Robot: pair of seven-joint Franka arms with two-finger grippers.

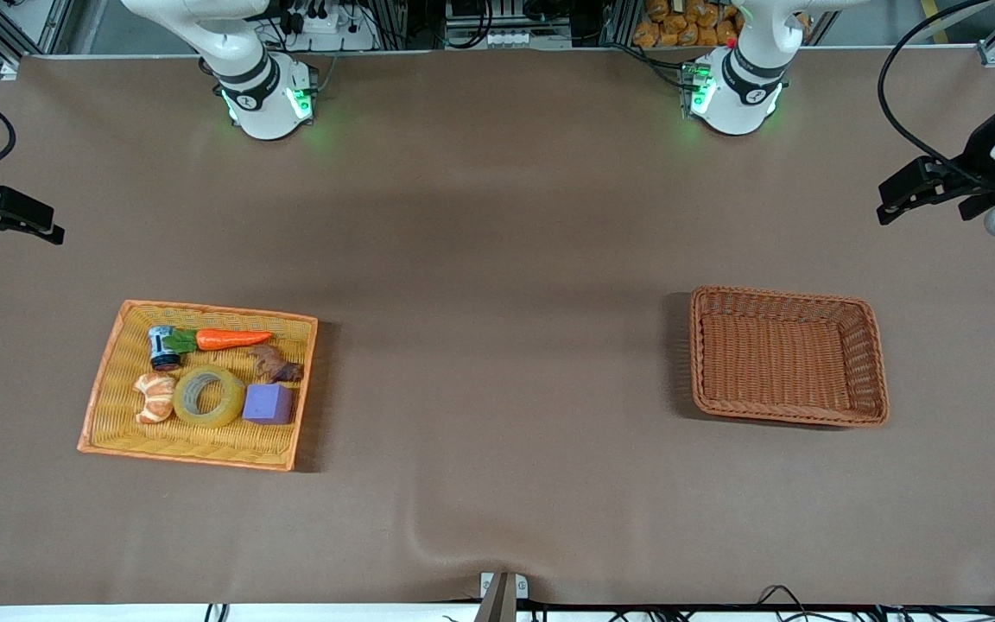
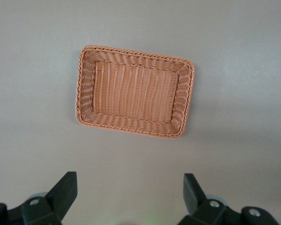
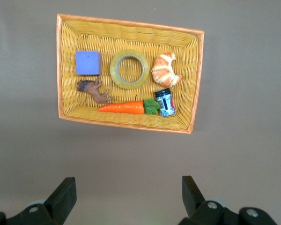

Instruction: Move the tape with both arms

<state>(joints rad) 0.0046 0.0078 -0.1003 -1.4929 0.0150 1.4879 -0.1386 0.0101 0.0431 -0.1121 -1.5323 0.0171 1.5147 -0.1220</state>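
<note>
So the tape (image 1: 209,396) is lying flat in the yellow wicker tray (image 1: 114,380) toward the right arm's end of the table, and nothing is touching it. It sits between the croissant (image 1: 155,397) and the purple cube (image 1: 268,403), pretty much touching both. Also in that tray, farther from the front camera than the tape, there's a toy carrot (image 1: 232,339), a small can (image 1: 161,347) lying at the carrot's leafy end, and a little brown animal figure (image 1: 275,364) just beside the cube. The right gripper (image 1: 2,218) is up in the air at the table's edge on the right arm's end, well apart from the tray. In the right wrist view its fingers (image 3: 63,197) are spread wide with nothing between them, and the whole tray shows beyond the fingertips. The left gripper (image 1: 929,190) is doing the same thing at the left arm's end, hanging high over the table edge. Its fingers (image 2: 65,190) are wide apart too and not holding anything. The left wrist view looks straight down on the brown wicker basket (image 1: 860,363), which sits on the brown table cover (image 1: 497,345) toward the left arm's end, well apart from the tray. Neither arm is anywhere near the tape.
</note>
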